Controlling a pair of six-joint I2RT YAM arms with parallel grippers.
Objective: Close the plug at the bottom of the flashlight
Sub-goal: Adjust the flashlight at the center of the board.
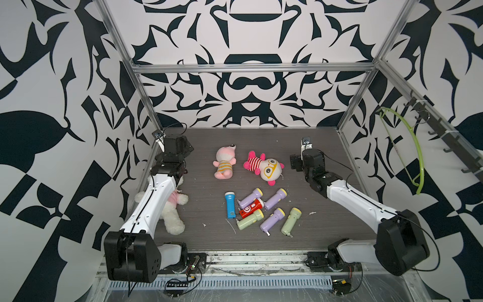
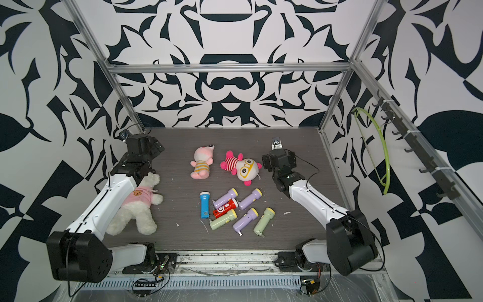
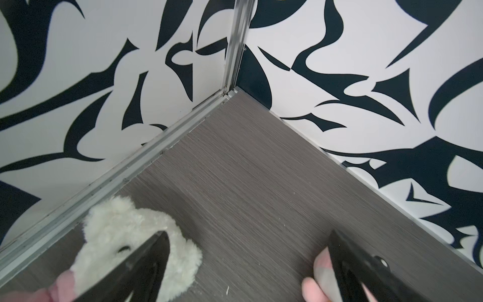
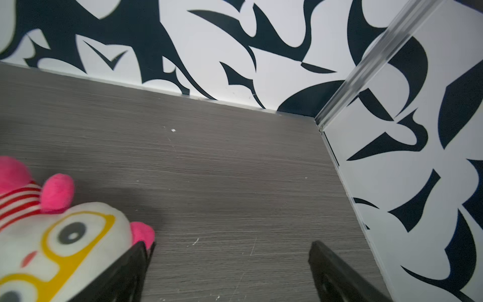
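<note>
Nearest, seven small plastic flashlights point(image 1: 271, 218) lie clustered mid tabletop point(image 1: 321, 230) — light, rigid, smooth, prob. apt to roll; grip across the barrel, leaving rear prongs point(image 1: 268, 233) free. Sticker on blue flashlight point(image 1: 230, 205), emblem on red flashlight point(image 1: 251, 208): too small to read. Farther back, left end effector point(image 3: 248, 235) and right end effector point(image 4: 230, 245) hover w/ jaws apart, empty.

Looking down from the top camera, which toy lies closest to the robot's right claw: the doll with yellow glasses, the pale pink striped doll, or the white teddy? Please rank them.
1. Doll with yellow glasses: just beside the right gripper.
2. Pale pink striped doll: further in, toward the table's middle.
3. White teddy: far across, on the robot's left side.
</note>
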